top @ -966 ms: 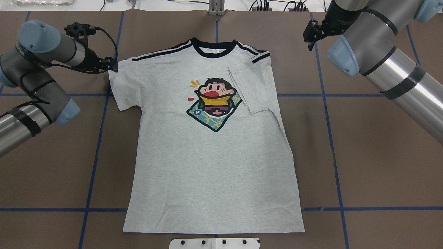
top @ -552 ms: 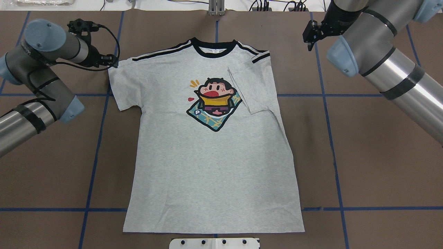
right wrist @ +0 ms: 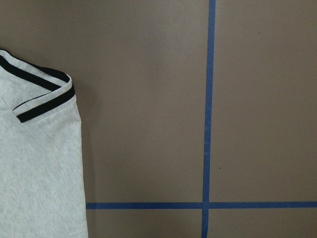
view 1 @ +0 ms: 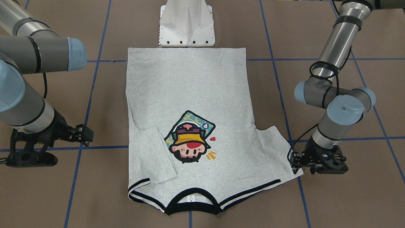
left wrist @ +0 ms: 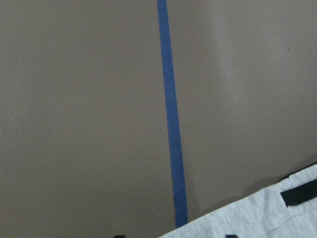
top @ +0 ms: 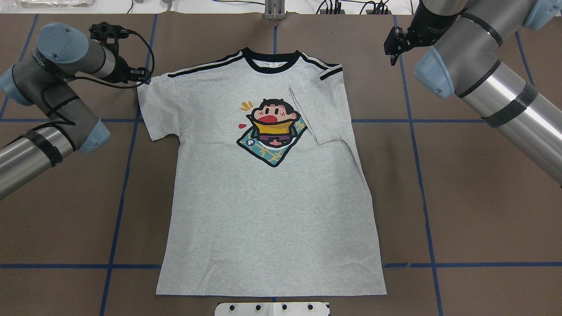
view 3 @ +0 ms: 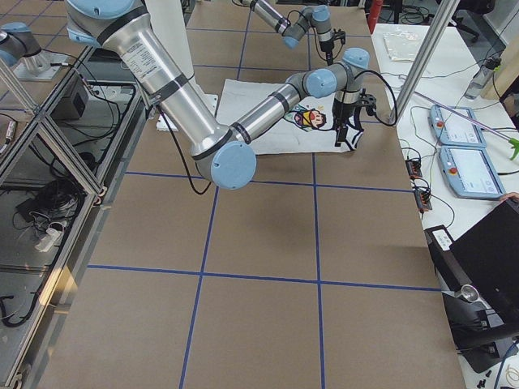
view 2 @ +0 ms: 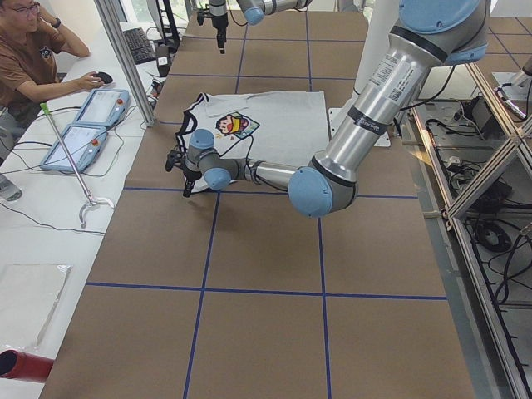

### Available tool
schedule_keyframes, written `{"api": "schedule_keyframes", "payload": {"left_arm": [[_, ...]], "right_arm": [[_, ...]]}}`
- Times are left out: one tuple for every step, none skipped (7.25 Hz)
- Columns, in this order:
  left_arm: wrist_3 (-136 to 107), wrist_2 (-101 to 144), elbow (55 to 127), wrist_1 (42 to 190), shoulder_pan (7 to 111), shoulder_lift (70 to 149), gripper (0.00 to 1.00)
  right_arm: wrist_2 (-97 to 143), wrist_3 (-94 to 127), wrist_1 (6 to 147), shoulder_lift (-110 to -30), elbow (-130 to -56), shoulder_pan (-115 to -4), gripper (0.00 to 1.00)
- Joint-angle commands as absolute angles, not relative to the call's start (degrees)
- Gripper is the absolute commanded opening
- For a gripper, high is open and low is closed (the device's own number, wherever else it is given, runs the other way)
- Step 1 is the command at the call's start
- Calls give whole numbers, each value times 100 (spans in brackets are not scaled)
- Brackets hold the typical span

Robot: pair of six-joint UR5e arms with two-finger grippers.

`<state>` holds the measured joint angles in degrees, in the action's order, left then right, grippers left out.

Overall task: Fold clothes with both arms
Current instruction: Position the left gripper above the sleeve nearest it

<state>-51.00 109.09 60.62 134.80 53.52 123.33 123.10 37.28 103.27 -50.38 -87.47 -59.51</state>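
Overhead exterior: left pincer beside T-shirt sleeve edge, right pincer apart.

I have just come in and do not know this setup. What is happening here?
A robot with two arms is folding a grey T-shirt, flat and print up on the table. The sleeve on the robot's right is already folded over the chest; the other sleeve lies spread. The left hand is at that sleeve's corner, open. The right hand hovers clear of the shirt.
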Motion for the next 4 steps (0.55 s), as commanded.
{"api": "schedule_keyframes", "payload": {"left_arm": [[-5098,10916,6056,13482,5344,12331,61],[-5098,10916,6030,13482,5344,12340,61],[-5089,10916,6021,13491,5335,12340,60],[-5089,10916,6021,13491,5318,12340,60]], "right_arm": [[12305,3735,10327,-5036,-8745,-5950,99],[12305,3735,10327,-5036,-8745,-5950,99],[12305,3735,10327,-5036,-8745,-5950,99],[12305,3735,10327,-5036,-8745,-5950,99]]}}
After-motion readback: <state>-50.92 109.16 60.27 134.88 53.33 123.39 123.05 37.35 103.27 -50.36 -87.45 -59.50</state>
